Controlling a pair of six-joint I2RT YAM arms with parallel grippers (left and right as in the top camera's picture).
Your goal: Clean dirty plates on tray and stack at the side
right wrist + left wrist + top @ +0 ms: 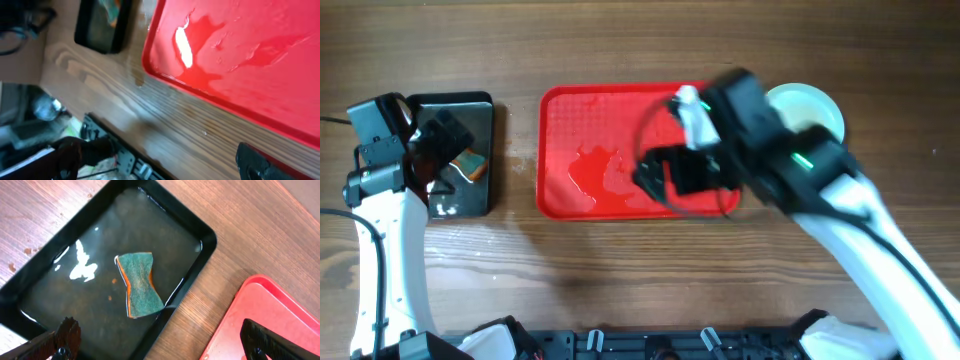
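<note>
The red tray (590, 150) lies mid-table, and its surface is wet with a puddle (200, 55). Pale plates (815, 105) sit just off the tray's right end, mostly hidden by my right arm. My right gripper (665, 172) hangs open over the tray's right half with nothing in it. In the right wrist view it (165, 160) frames the tray's front rim (210, 95) and bare wood. My left gripper (445, 150) is open and holds nothing above the black tray (200, 240). Its fingers (67, 337) are spread wide.
The black tray (470, 105) at the far left holds shallow water and a green-and-orange sponge (141, 284). A strip of bare wood (215, 295) separates it from the red tray (260, 310). Wet spots mark the wood by the red tray's left corner (137, 75).
</note>
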